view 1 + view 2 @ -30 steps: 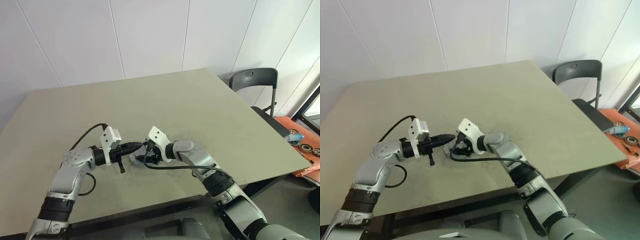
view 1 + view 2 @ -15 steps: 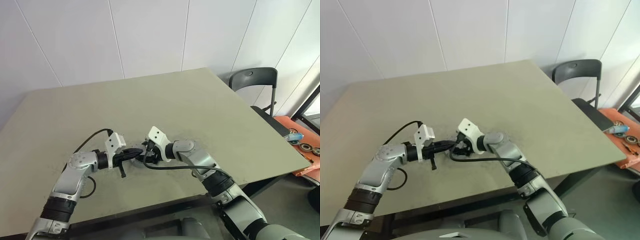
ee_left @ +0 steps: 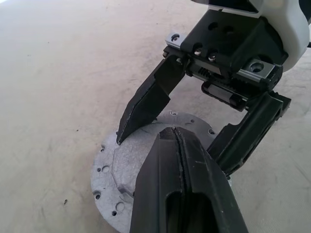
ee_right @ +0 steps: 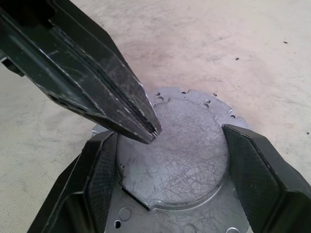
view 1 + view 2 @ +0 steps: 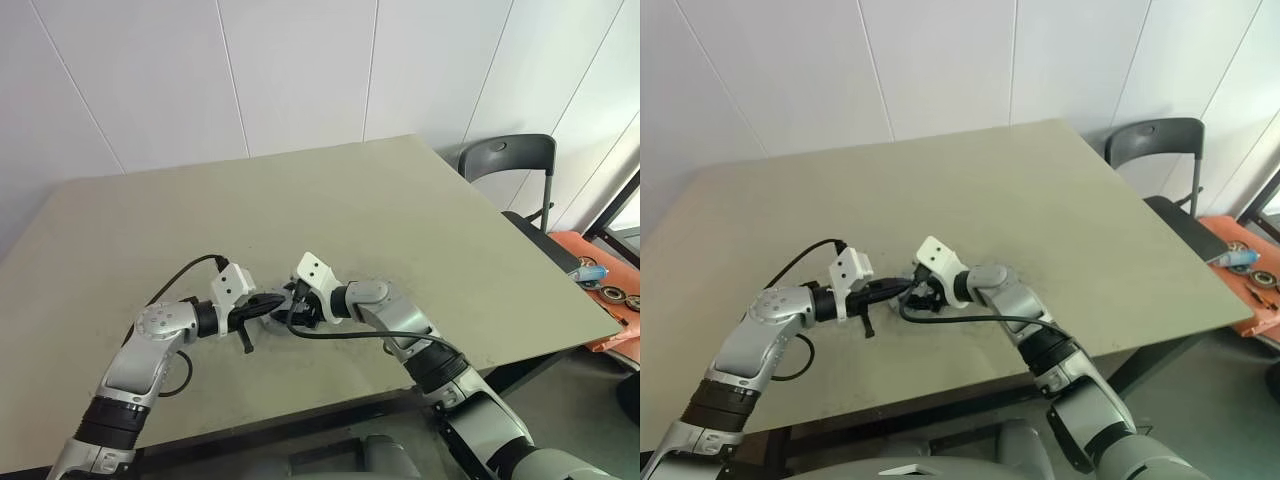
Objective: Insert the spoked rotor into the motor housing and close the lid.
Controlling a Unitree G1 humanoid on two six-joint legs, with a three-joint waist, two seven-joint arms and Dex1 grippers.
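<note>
The lid [image 4: 180,160] lies flat on the table [image 5: 400,210], near the front edge and a little left of the middle. It is a dull grey round cap with a notched edge and small holes around the rim, and its raised round centre faces up. Because it is round, it has no long side; its flat face points straight up toward the ceiling.

The right gripper [image 4: 167,165] comes down over the lid from the right side, pointing to the left. Its two black fingers [image 4: 99,179] stand wide apart, one on each side of the raised centre. They are very close to it, but I cannot tell if they press on it.

The left gripper [image 3: 181,145] reaches in from the left, pointing to the right and a little down. Its fingers are pressed together with nothing between them, and the closed tip hangs just over the top face of the lid, between the right gripper's fingers. I cannot tell if the tip touches the metal.

A dark chair [image 5: 510,165] stands beyond the right corner of the table.
</note>
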